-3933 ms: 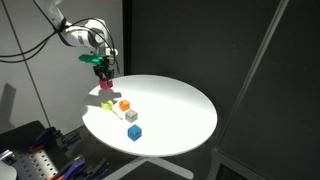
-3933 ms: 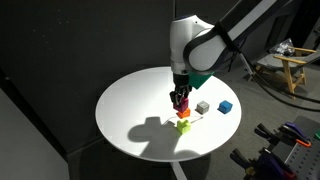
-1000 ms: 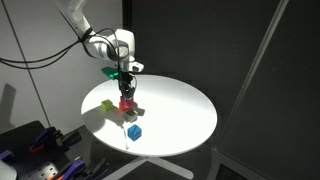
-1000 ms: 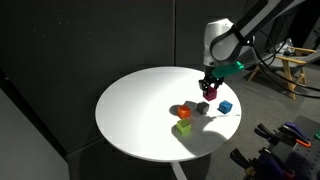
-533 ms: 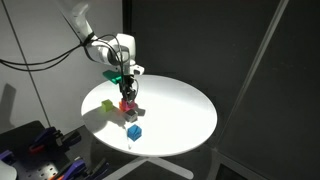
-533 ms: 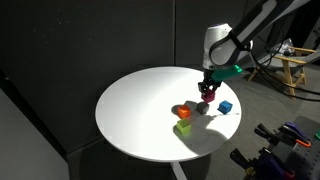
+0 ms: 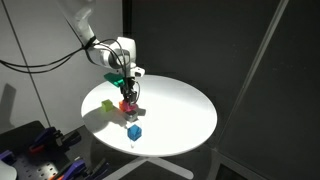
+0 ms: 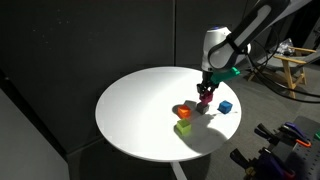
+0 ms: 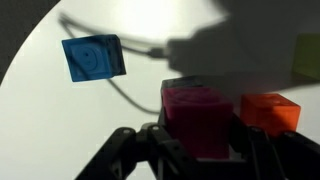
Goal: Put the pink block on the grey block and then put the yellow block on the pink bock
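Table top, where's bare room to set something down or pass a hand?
The wide half of the white table away from the cubes is bare, bordered by the orange block, the yellow block and the rim. It is crowded around the pink block in the jaws, between those two and the blue block.

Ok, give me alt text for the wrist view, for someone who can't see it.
The end effector grips the pink block at bottom centre, above a white table. A blue block lies at upper left, an orange block sits just right of the pink one, and a yellow block shows at the right edge.
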`<state>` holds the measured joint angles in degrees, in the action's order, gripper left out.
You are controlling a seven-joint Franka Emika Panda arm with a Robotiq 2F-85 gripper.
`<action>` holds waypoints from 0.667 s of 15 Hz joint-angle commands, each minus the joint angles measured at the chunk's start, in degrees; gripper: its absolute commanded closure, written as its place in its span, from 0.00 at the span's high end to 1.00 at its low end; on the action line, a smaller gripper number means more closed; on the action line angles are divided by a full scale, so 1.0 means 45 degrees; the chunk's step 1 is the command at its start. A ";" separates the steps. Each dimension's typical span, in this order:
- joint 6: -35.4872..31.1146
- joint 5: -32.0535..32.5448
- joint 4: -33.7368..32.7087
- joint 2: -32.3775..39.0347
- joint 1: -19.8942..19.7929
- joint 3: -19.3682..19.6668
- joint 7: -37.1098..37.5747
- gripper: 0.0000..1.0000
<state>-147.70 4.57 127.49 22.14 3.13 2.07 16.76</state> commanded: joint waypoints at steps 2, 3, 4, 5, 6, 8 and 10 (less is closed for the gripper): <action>-0.0203 -0.0545 -0.0348 0.0371 -0.0206 -0.0024 -0.0639 0.30; -0.0233 -0.0586 -0.0362 0.0415 -0.0214 -0.0017 -0.0657 0.30; -0.0245 -0.0626 -0.0376 0.0460 -0.0232 -0.0016 -0.0699 0.30; -0.0257 -0.0651 -0.0398 0.0508 -0.0241 -0.0008 -0.0727 0.30; -0.0257 -0.0680 -0.0414 0.0545 -0.0239 0.0005 -0.0748 0.30; -0.0246 -0.0721 -0.0457 0.0613 -0.0246 0.0020 -0.0767 0.30; -0.0230 -0.0742 -0.0492 0.0665 -0.0261 0.0018 -0.0779 0.30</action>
<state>-148.57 2.73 126.43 24.43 2.55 2.16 15.45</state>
